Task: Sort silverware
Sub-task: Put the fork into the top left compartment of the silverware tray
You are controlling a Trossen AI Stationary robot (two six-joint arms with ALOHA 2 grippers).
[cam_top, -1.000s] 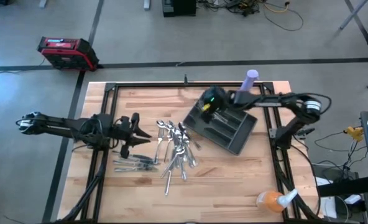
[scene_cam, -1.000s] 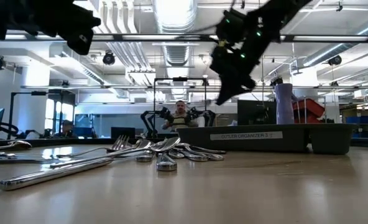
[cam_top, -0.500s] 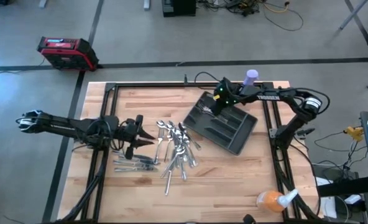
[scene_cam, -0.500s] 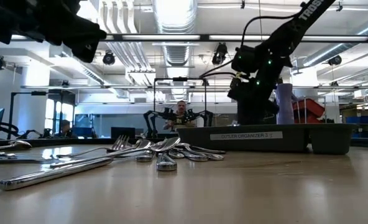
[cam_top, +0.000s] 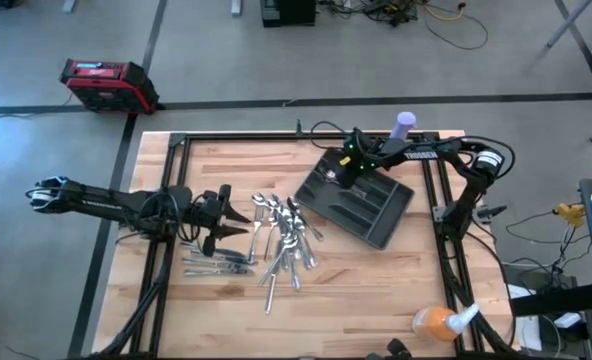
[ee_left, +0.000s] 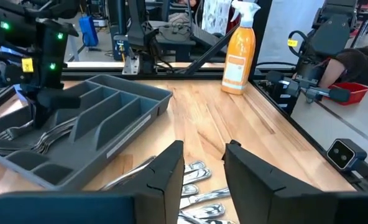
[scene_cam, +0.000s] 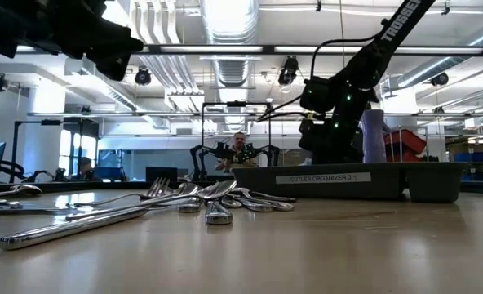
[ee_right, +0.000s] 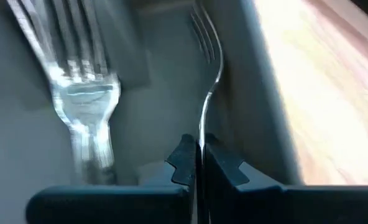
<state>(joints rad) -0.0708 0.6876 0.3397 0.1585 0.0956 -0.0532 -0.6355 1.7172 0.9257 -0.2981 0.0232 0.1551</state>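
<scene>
Pinched between the nearly closed fingers of the right gripper (ee_right: 199, 163), a fork (ee_right: 207, 81) is held down inside the dark tray (cam_top: 376, 215) beside other forks (ee_right: 78, 81), while the left gripper (ee_left: 202, 165), parted and empty, is kept above the loose silverware (cam_top: 281, 240) on the table (cam_top: 376, 290).

A robotics lab: exposed ceiling ducts (scene_cam: 225, 33), floor cables (cam_top: 446, 20), other robot rigs (ee_left: 321, 43).

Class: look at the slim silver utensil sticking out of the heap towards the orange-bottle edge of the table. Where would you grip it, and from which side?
Probably at the slim silver utensil's free handle end, from straight above, with fingers across its narrow width. It lies flat on the wooden table, and only that end clears the heap.
</scene>
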